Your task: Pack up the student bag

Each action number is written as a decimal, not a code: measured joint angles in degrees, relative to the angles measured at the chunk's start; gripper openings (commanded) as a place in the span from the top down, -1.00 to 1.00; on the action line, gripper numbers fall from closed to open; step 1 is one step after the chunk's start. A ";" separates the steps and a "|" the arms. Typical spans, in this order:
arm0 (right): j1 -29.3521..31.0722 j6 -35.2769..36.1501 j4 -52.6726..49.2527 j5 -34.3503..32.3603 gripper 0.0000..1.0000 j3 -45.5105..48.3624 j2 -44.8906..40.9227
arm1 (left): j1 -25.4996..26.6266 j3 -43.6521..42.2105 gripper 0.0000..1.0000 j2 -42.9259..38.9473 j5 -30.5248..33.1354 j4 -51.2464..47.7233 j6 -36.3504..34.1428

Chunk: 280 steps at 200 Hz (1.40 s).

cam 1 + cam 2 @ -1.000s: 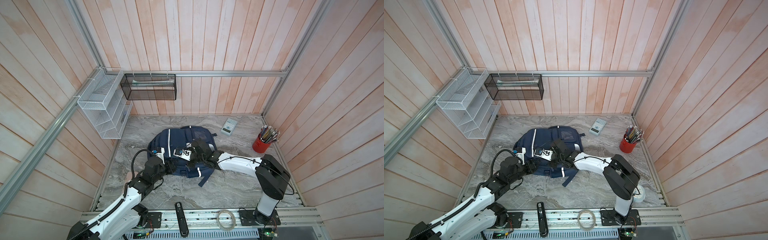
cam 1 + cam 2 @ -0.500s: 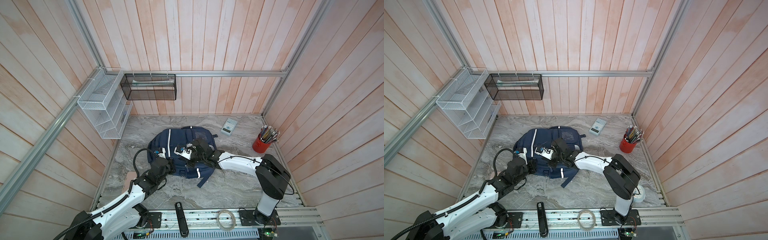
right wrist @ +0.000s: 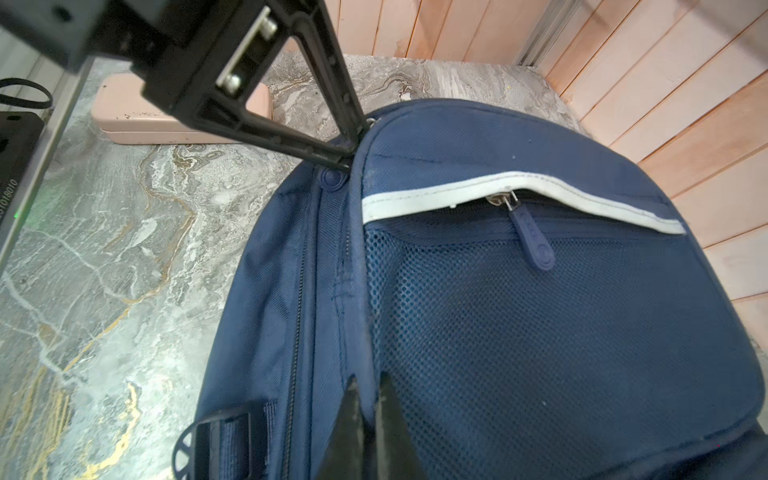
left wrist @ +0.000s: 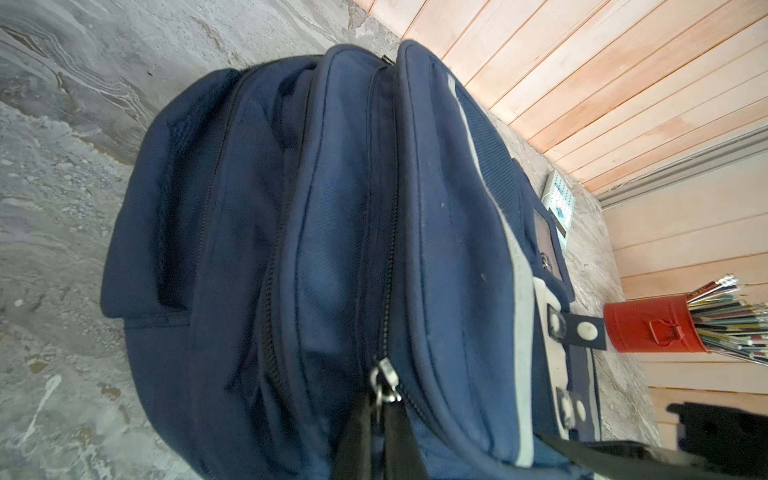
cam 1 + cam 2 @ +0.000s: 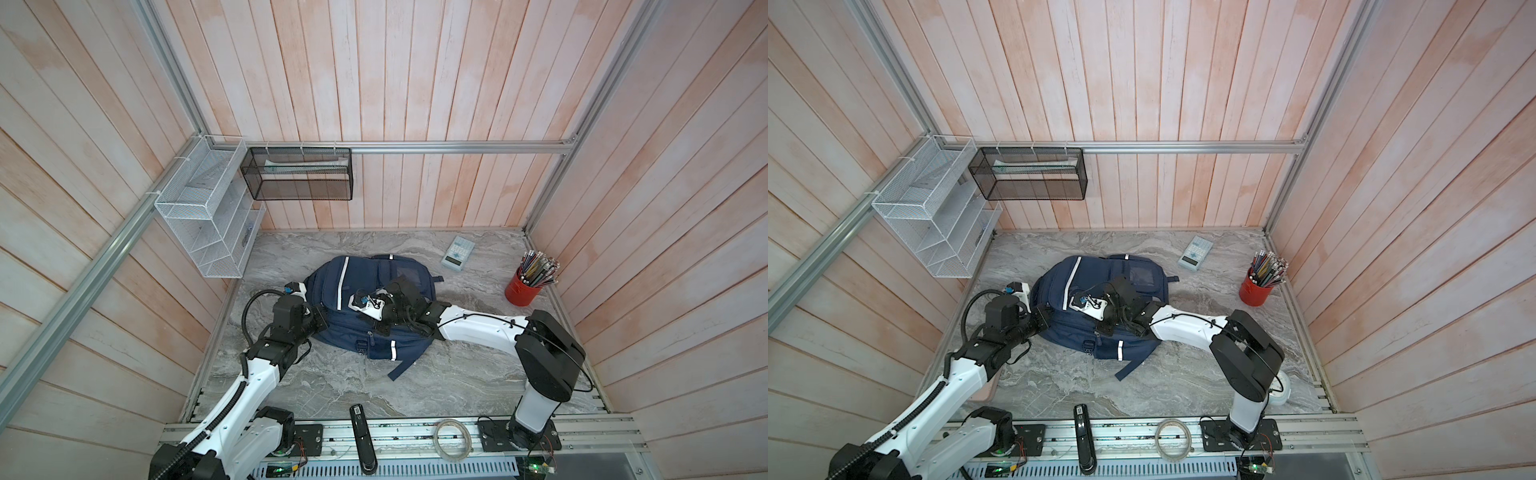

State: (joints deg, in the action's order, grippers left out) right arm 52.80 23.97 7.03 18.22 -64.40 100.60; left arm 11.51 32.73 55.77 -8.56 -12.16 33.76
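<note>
The student bag (image 5: 365, 299) (image 5: 1092, 299), a navy backpack with white stripes, lies flat mid-table. My left gripper (image 5: 322, 318) (image 5: 1044, 316) is at the bag's left side. In the left wrist view it (image 4: 380, 409) is shut on a metal zipper pull (image 4: 384, 380) of a middle compartment. My right gripper (image 5: 376, 326) rests on top of the bag. In the right wrist view it (image 3: 370, 384) is shut on a fold of the bag's fabric beside the mesh pocket (image 3: 540, 332). The left gripper's fingers (image 3: 340, 124) show at the bag's far edge there.
A calculator (image 5: 457, 252) and a red cup of pencils (image 5: 523, 289) stand back right. A pink case (image 3: 166, 120) lies left of the bag, under the left arm. A white wire rack (image 5: 199, 208) and a black mesh basket (image 5: 299, 174) hang on the walls.
The left gripper's jaws have closed onto the zipper pull, and the left arm has shifted a little to the left. The right gripper has kept its hold on the fabric.
</note>
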 measured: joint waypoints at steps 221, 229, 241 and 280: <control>10.64 3.10 12.26 -24.79 0.98 17.05 -7.98 | 32.94 -7.76 1.00 -7.74 12.26 -2.08 18.18; 10.69 3.30 12.39 -25.16 1.00 16.87 -7.87 | 32.94 -7.69 1.00 -8.20 12.90 -2.32 18.12; 10.71 3.61 12.41 -25.46 1.00 16.85 -7.93 | 32.59 -6.84 1.00 -8.90 13.68 -3.32 17.92; 10.14 2.93 13.33 -22.77 1.00 19.30 -10.60 | 16.15 -3.23 1.00 -8.35 10.49 -6.51 11.85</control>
State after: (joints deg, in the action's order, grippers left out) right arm 62.94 26.89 20.36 -4.56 -45.10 90.00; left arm 27.66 29.50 47.42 1.93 -18.68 45.60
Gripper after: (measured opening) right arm 0.080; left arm 0.060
